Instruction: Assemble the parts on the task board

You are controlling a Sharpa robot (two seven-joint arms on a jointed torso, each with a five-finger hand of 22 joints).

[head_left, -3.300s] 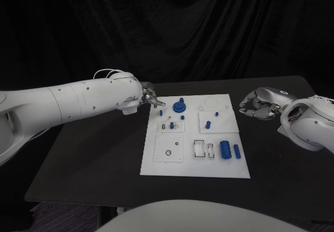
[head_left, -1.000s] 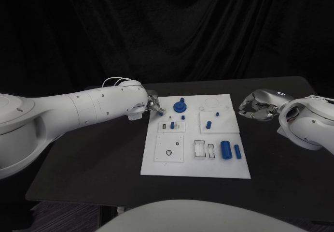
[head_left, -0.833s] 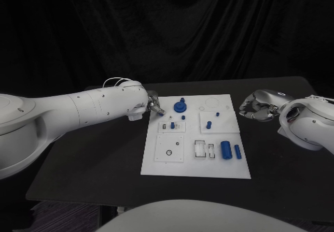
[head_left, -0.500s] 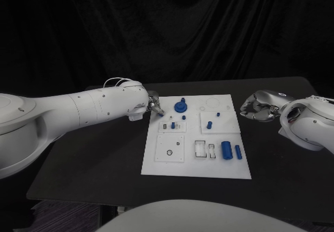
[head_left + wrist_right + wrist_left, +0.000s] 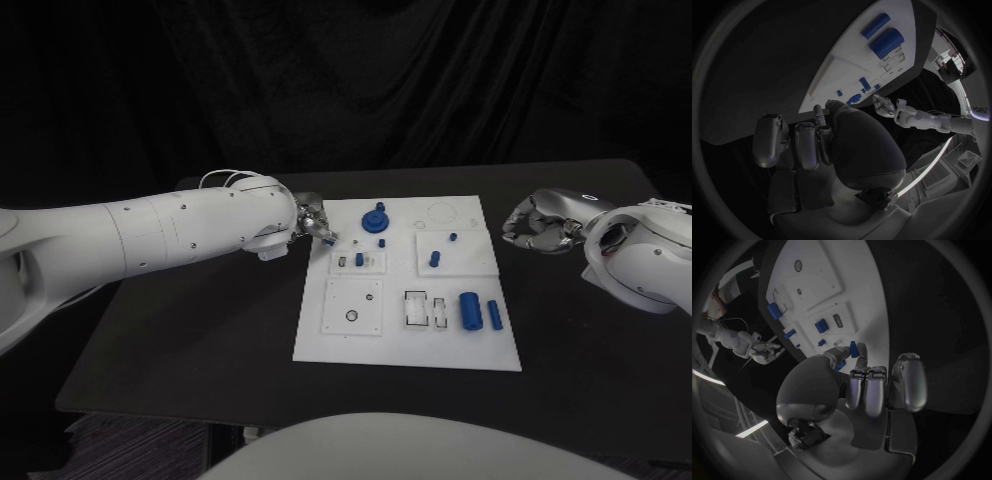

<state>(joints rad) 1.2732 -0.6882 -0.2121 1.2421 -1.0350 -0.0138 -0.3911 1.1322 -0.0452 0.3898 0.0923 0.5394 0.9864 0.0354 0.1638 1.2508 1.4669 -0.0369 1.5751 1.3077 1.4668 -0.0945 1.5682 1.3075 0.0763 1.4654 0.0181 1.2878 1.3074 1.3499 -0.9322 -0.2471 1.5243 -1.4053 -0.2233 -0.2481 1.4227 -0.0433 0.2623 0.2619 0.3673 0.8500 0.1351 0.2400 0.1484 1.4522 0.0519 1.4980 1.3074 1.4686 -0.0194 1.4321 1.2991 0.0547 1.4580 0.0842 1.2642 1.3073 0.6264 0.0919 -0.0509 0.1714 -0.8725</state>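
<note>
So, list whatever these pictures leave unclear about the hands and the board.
- Left hand, head view: only a bit of blue shows at the fingertips; the left wrist view shows a small blue part pinched.
- Right hand: curled fingers hide the palm.
- Task board: small recesses too tiny to tell.

Both arms are thick, smooth white shells with small dark screw dots. The left arm [image 5: 144,235] carries thin white cable loops just behind its silver left hand [image 5: 312,224]. The right hand [image 5: 539,222] is glossy silver, its fingers rounded and segmented.
</note>
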